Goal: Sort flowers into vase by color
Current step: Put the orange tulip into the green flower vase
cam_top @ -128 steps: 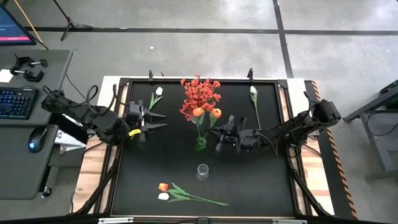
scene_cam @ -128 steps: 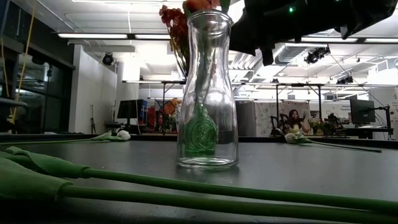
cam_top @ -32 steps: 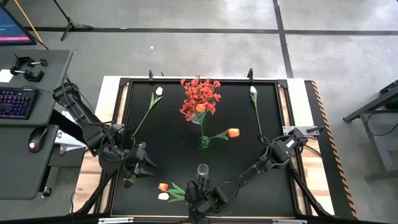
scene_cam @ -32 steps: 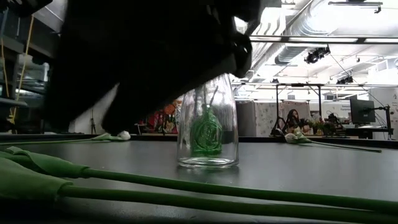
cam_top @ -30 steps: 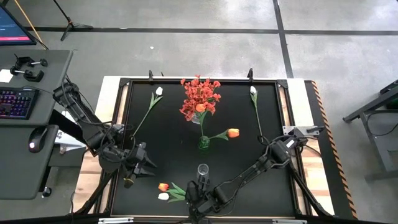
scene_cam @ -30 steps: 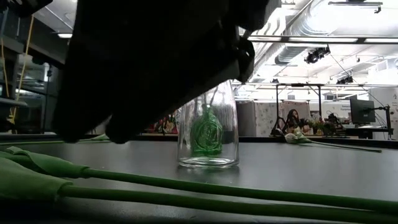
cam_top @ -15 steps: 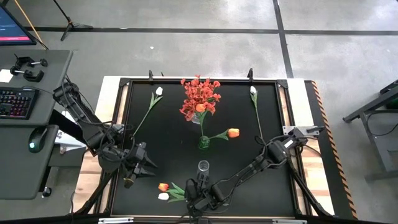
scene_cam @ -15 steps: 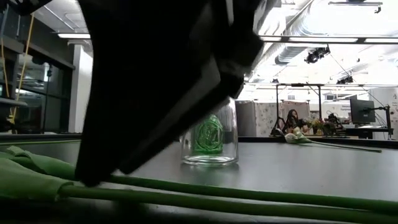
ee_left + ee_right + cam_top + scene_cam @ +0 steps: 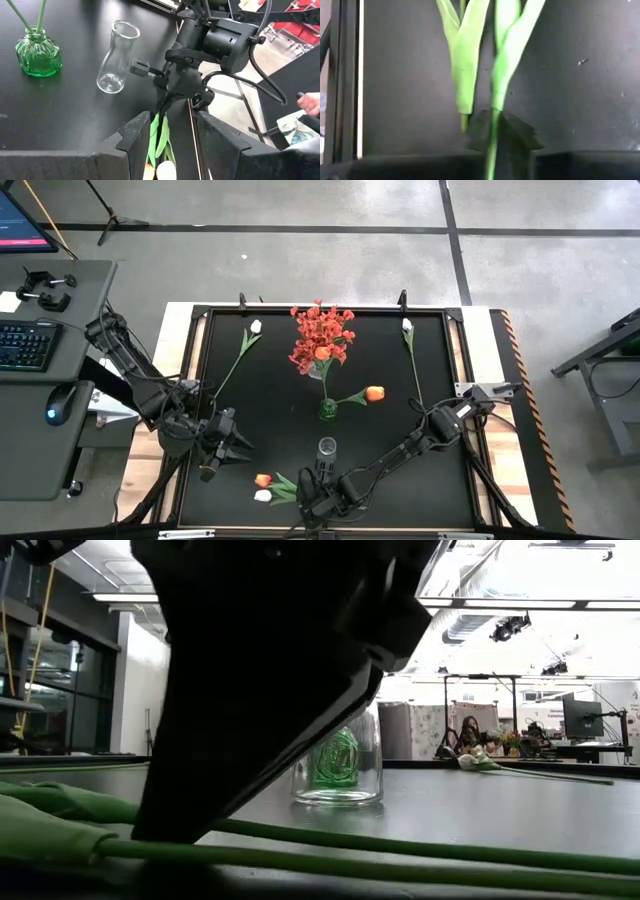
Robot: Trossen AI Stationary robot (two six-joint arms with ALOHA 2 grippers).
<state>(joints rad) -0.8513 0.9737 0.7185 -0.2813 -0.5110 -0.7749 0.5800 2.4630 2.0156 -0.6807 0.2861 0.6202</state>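
High view: the right gripper point(image 9: 312, 492) is down at the near edge of the black table point(image 9: 440, 360), over the stems of an orange tulip point(image 9: 262, 480) and a white tulip point(image 9: 262, 496) lying side by side; its finger spacing is not readable here. The left gripper point(image 9: 243, 449) waits near the table's left edge with its fingers spread and nothing between them. A green vase point(image 9: 326, 410) holds two orange tulips, with the red blossom spray point(image 9: 321, 338) standing behind it; a clear glass vase point(image 9: 326, 447) stands empty just behind the right gripper. Two more white tulips point(image 9: 255, 327) point(image 9: 407, 326) lie at the far corners. Low view: a dark arm mass blocks most of the frame; the clear vase base and green stems point(image 9: 420, 852) show beneath it. Left wrist view: the right gripper's fingers reach down onto the leaves point(image 9: 159, 136). Right wrist view: one green stem point(image 9: 492, 150) runs between dark pads that appear closed on it, the second stem point(image 9: 463, 120) lying just beside.
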